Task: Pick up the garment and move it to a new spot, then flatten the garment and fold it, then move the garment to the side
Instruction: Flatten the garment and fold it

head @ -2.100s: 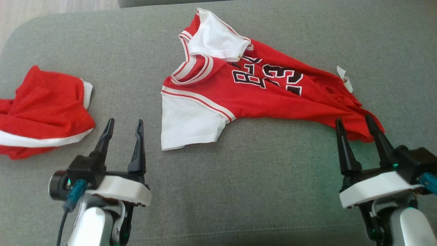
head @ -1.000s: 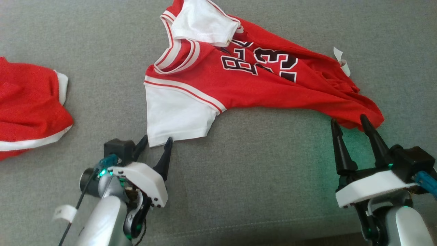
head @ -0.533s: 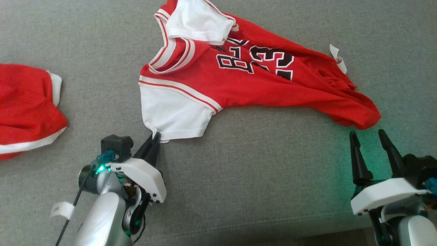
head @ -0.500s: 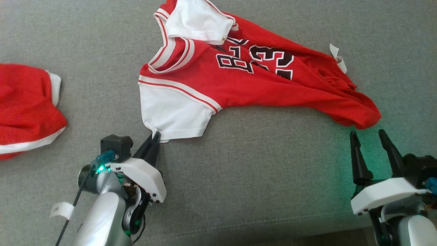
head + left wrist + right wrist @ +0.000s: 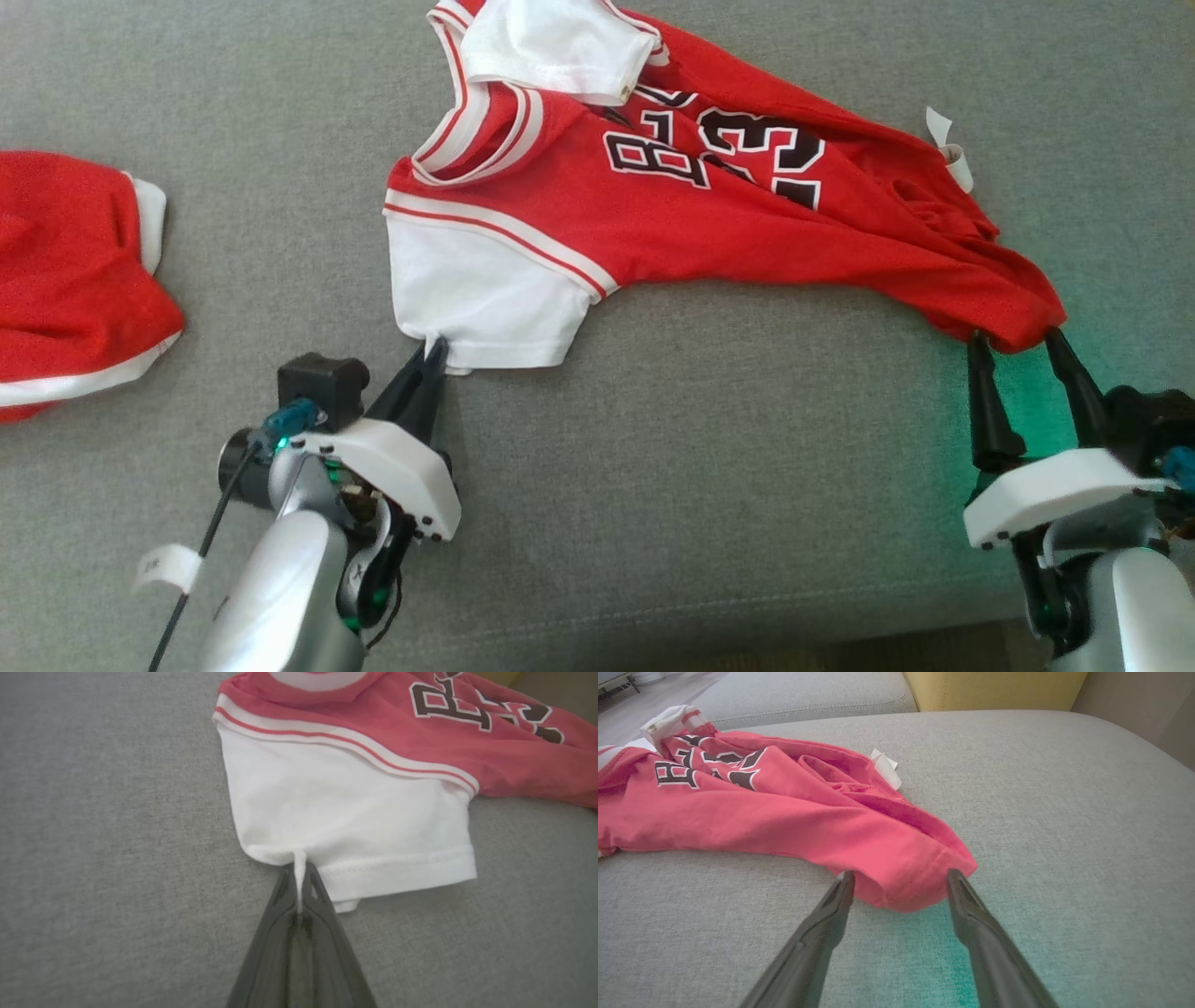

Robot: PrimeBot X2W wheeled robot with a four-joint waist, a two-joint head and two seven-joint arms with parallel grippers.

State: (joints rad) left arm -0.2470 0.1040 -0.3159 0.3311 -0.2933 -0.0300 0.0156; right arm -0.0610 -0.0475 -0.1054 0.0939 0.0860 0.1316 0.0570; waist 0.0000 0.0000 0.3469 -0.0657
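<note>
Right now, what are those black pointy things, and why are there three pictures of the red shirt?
They are a robot's two pincers, its hands. One picture comes from a camera on its head, looking down; the other two come from cameras on its wrists, looking along each pincer. On the grey fabric cushion lies a red-and-white cloth jersey with black numbers. The left pincer is pinched shut on the edge of its white sleeve. The right pincer is open at the jersey's red bottom end, not squeezing it. Farther left lies another red mesh garment with white trim.
</note>
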